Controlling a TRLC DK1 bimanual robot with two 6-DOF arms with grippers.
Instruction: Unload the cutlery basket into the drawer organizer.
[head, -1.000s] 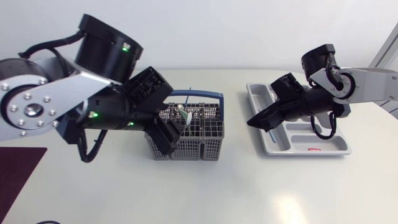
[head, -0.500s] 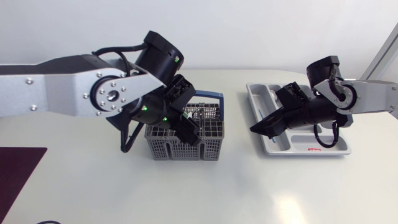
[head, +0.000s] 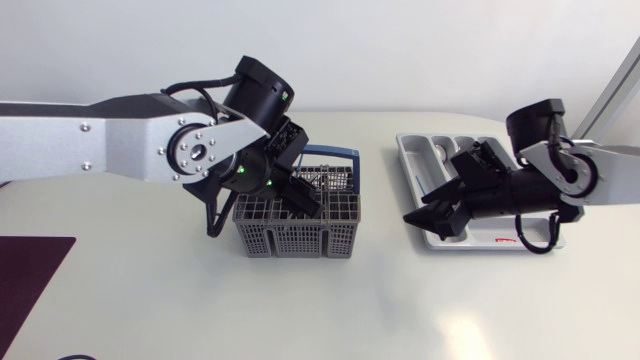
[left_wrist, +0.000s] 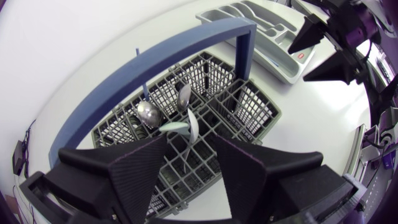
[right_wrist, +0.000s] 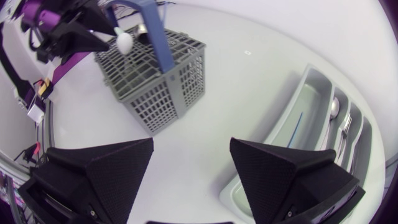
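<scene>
Your left end effector (left_wrist: 191, 142) hangs just above the grey basket (left_wrist: 261, 115), fingers spread apart with nothing between them yet. The cutlery stands bowl-up in the middle cells right ahead of it, beneath the blue handle (left_wrist: 186, 43). You have two metal spoons (left_wrist: 149, 115), a thin blue stick (left_wrist: 142, 71), and two pale pieces (left_wrist: 179, 127) that look like plastic, though I can't tell from here whether they are spoons or forks. Expect the metal spoons to be stiff, smooth and slippery, so close on the neck just below the bowl, across the flat, not on the rounded bowl itself. The pale pieces are likely lighter and may flex, so grip them gently. The basket is probably light, so lift straight up or a snagged piece may drag it along. Your right end effector (head: 425, 222) hovers with its fingers apart, holding nothing, over the side of the organizer (head: 408, 150) nearest the basket
</scene>
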